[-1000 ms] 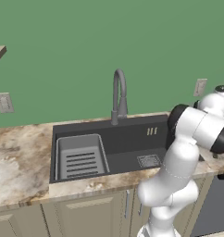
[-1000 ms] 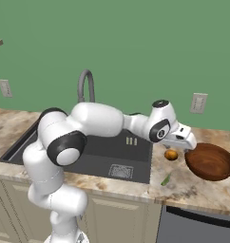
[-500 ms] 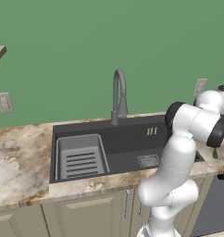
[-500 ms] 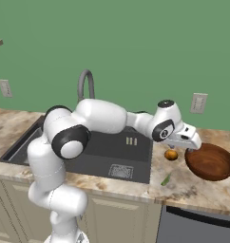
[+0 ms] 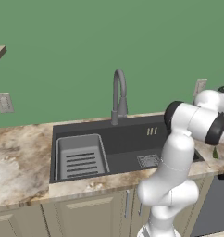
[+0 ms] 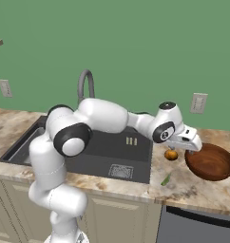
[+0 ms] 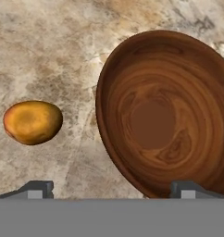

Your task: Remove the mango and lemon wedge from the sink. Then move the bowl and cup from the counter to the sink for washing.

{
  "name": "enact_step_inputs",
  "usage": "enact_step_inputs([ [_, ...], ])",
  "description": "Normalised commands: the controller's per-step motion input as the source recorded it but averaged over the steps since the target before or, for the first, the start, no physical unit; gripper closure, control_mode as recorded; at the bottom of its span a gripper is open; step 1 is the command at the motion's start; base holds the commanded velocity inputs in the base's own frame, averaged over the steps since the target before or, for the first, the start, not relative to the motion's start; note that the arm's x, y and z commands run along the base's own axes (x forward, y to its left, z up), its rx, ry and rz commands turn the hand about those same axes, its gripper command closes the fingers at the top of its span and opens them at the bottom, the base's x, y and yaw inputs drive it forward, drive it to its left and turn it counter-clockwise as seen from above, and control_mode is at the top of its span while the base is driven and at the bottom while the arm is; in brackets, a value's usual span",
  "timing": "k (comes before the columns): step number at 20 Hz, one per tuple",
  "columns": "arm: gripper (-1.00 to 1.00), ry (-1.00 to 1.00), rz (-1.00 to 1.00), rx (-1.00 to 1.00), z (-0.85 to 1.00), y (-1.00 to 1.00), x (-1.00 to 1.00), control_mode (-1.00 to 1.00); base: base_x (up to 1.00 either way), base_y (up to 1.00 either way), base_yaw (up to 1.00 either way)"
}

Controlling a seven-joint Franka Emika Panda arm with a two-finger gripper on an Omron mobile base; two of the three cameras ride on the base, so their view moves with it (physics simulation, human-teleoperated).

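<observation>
the two-finger gripper (image 6: 192,148), spread wide and empty, is hovering over the wide reddish-brown wooden bowl's (image 7: 164,111) near rim, the small orange mango (image 7: 33,121) lying beside.

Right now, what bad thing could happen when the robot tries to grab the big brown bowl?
1. The mango lies on the counter close beside the bowl; the open gripper, hovering over the bowl's near rim, might bump it and set it rolling.
2. The bowl's rim is curved and smooth-looking, so a pinch there may slip.
3. The lemon wedge lies near the counter's front edge, between bowl and sink; carrying the bowl low could knock it off.
</observation>
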Motion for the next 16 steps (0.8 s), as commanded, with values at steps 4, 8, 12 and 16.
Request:
enact_step_inputs([
  [4,-1.0,0.0,0.0,0.0,-0.11,-0.07,0.0,-1.0,0.0,0.0,0.0],
  [8,-1.0,0.0,0.0,0.0,-0.11,-0.13,0.04,-1.0,0.0,0.0,0.0],
  [12,-1.0,0.0,0.0,0.0,-0.11,-0.12,0.09,-1.0,0.0,0.0,0.0],
  [16,-1.0,0.0,0.0,0.0,-0.09,-0.1,0.08,-1.0,0.0,0.0,0.0],
])
